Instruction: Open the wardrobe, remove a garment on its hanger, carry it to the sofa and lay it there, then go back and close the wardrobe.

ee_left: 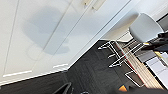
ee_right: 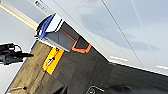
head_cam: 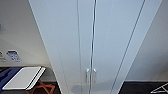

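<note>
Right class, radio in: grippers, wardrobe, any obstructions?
Grippers: both open. Tall white two-door wardrobe dead ahead, doors shut, small vertical white handles untouched. Nothing between robot and doors.

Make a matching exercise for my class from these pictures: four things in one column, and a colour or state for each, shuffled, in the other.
Things
1. wardrobe
2. handles
3. floor
4. chair seat

Descriptions
A. dark carpet
B. a small vertical pair either side of the door gap
C. doors shut
D. rounded, pale, on thin white legs

Pairs: 1-C, 2-B, 3-A, 4-D
</note>
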{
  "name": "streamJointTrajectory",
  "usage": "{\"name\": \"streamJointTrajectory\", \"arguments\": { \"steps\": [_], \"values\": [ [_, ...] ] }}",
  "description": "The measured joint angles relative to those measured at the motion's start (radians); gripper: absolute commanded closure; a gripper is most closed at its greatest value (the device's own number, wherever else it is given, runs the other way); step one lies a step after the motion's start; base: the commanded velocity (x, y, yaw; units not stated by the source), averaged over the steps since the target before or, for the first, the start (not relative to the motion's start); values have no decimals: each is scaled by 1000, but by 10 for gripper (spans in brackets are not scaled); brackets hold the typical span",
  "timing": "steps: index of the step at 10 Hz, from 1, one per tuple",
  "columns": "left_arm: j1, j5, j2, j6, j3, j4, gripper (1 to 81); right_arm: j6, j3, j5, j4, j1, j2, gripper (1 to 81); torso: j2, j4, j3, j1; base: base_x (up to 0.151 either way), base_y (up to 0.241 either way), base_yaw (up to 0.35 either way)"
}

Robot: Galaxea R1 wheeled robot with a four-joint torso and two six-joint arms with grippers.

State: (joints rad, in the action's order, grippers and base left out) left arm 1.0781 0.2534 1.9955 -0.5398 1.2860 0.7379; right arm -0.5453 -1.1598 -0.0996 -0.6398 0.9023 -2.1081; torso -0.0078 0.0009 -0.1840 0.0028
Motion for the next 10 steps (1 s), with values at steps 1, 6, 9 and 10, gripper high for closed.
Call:
{"name": "streamJointTrajectory", "arguments": {
  "steps": [1,6,9,10],
  "values": [
    [-29,-1,-11,-6,-9,0,10,-2,18,-23,0,-34,0,10,0,0,0,0,0,0,0],
    [-164,-36,-4,-40,-27,0,10,-6,55,-92,2,-135,-57,10,1,0,-1,1,0,0,0],
    [-242,-155,39,-45,-46,0,10,-5,40,-102,7,-188,-80,10,1,0,-2,2,0,0,0],
    [-269,-187,55,-46,-61,0,10,-6,39,-103,7,-215,-89,10,1,0,-2,2,0,0,0]
  ]
}}
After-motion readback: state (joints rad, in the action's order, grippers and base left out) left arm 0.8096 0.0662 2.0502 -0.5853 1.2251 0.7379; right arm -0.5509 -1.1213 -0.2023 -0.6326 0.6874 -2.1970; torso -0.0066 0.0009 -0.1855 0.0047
